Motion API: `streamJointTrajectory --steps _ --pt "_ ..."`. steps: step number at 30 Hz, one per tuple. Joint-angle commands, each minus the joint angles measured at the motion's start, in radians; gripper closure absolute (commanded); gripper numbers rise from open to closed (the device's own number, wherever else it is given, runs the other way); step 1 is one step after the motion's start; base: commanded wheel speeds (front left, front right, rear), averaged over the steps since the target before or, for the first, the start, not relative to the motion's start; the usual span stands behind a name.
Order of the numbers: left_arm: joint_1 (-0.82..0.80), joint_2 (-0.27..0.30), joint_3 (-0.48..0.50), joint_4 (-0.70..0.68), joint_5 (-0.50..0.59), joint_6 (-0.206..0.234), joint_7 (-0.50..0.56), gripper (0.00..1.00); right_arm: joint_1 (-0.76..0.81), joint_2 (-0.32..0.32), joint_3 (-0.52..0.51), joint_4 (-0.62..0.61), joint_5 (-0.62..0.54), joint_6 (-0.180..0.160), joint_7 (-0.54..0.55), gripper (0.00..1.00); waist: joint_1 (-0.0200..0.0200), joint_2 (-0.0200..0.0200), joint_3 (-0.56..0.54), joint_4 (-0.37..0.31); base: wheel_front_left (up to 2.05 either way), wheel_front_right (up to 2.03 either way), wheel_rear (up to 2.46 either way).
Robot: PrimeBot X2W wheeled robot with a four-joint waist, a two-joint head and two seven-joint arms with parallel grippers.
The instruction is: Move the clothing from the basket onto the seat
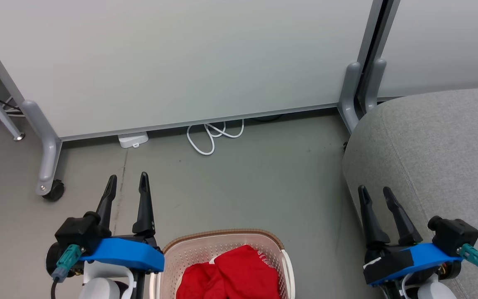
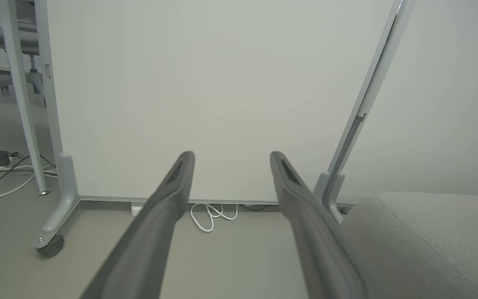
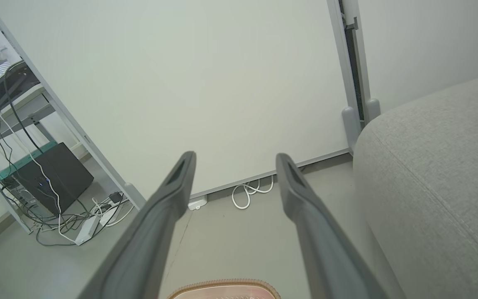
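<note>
In the lower middle of the head view, the basket point(image 1: 264, 237) stands on the floor point(image 1: 264, 187) between the two arms. The clothing point(image 1: 232, 274) lies inside it as a red heap, with some white lettering near its upper right edge. The picture's edge cuts the lower part of the basket, so the number of pieces cannot be told. The seat point(image 1: 442, 149) is on the robot's right, near the basket but apart from it, with a strip of floor between them. The part of the seat that shows is bare grey fabric.

The left gripper point(image 1: 128, 176) hovers just left of the basket. Its two fingers are spread, and nothing is between them. In the left wrist view the gap shows the white panel point(image 2: 222, 83) and a looped cable point(image 2: 210, 216) on the floor. The right gripper point(image 1: 374, 189) hangs over the near edge of the seat, and its fingers are also parted and empty. Both grippers point forward toward the panel, not down at the basket.

By this, the task seems to be at its very beginning. No piece has reached the seat, and no piece is held. All the work is left: probably one arm must turn down into the basket, pinch a fold of the fabric, lift it clear of the rim and carry it to the right onto the seat. This must then be repeated until the basket is empty.
</note>
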Motion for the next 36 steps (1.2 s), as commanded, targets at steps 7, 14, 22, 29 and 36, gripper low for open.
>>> streamJointTrajectory --steps 7,14,22,29,36 --pt "-0.027 0.005 -0.011 0.009 0.077 -0.005 -0.023 0.0 -0.018 -0.008 0.015 0.003 -0.077 0.002 -0.023 0.0 0.0 0.0 0.001 0.003 0.0 0.0 0.0" --pt "-0.027 0.005 -0.017 0.022 0.127 -0.007 -0.038 0.0 -0.019 -0.008 0.023 0.005 -0.129 0.002 -0.037 0.0 0.0 0.0 0.003 0.003 0.0 0.0 0.0" --pt "-0.032 0.005 -0.025 0.039 0.18 -0.01 -0.052 0.0 -0.019 -0.008 0.032 0.007 -0.185 0.002 -0.051 0.0 0.0 0.0 0.003 0.003 0.0 0.0 0.0" --pt "-0.04 0.005 -0.035 0.057 0.225 -0.012 -0.065 0.0 -0.021 -0.009 0.039 0.011 -0.228 0.002 -0.063 0.0 0.0 0.0 0.004 0.006 0.0 0.0 0.0" --pt "-0.041 0.005 -0.037 0.072 0.249 -0.013 -0.073 0.0 -0.022 -0.009 0.044 0.017 -0.255 0.003 -0.072 0.0 0.0 0.0 0.003 0.006 0.0 0.0 0.0"
